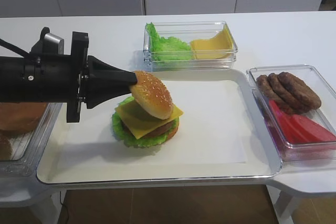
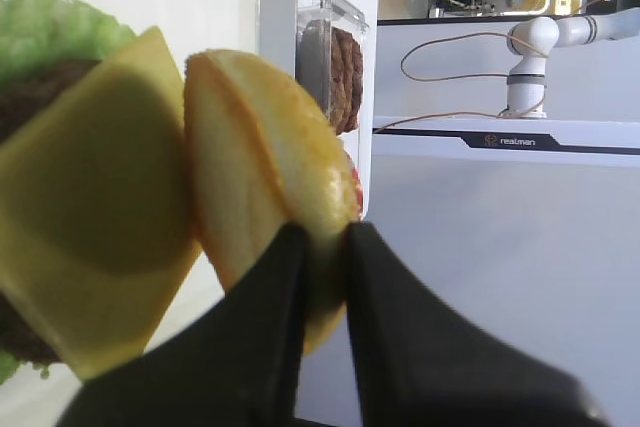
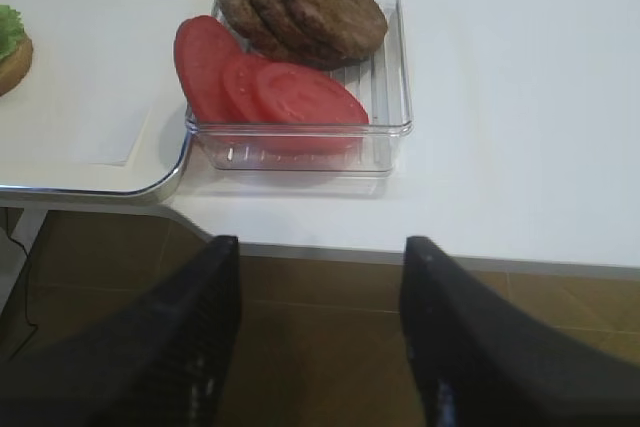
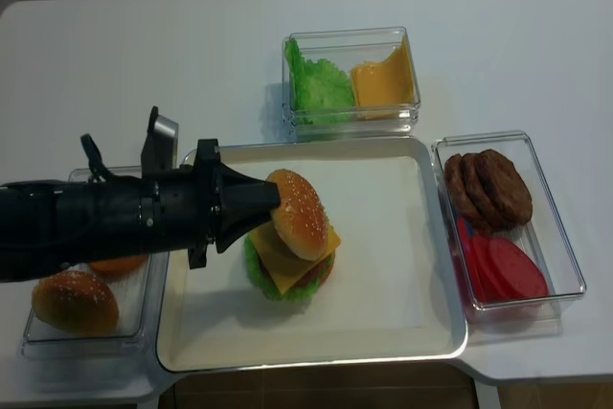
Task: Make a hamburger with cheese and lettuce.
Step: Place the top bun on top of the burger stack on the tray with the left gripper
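Tray (image 1: 220,129) right half bare; hamburger (image 1: 145,124) and left claw (image 1: 134,78) block left; bins flank tray.

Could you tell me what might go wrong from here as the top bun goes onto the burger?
The left gripper pinches the sesame bun top only at its rim, steeply tilted, so it might land crooked or roll off. Its lower edge sits close to the cheese, which overhangs the patty and could get dragged askew.

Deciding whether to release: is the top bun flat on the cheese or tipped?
Tipped. The sesame top bun leans steeply, edge pinched in the left gripper, above the cheese.
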Robot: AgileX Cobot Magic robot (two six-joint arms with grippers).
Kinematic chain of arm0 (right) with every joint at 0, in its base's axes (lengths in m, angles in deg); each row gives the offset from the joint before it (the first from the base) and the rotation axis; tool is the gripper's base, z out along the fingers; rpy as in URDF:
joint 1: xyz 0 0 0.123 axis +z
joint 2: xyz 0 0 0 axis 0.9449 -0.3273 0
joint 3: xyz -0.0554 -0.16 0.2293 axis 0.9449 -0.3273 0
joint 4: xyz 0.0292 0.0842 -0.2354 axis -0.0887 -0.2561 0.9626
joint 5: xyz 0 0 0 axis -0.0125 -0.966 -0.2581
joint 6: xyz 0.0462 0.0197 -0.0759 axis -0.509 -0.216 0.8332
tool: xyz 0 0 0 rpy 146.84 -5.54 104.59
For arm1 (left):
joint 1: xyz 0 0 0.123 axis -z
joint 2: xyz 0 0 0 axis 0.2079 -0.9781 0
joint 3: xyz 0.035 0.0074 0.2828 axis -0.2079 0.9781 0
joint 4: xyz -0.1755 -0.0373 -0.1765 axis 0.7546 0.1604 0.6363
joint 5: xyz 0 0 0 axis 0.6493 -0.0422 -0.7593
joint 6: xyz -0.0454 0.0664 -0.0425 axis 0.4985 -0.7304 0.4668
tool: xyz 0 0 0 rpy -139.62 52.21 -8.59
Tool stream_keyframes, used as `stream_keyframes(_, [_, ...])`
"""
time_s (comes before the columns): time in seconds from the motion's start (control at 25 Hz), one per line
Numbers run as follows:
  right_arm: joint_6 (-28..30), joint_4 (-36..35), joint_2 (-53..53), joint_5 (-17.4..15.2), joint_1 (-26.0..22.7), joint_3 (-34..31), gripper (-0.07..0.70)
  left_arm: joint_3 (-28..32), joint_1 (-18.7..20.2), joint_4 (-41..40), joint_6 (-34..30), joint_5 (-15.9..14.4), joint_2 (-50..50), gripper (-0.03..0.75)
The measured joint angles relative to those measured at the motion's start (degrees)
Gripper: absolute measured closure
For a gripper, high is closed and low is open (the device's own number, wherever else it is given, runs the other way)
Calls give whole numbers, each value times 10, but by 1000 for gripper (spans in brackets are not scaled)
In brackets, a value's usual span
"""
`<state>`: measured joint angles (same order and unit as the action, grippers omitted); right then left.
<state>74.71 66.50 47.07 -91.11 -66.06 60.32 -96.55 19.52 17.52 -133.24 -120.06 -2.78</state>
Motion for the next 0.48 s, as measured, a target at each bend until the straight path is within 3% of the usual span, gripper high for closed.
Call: stream_keyframes(0.48, [0,0,0,0,0,0,226,0,0,-1,1,0,0,604])
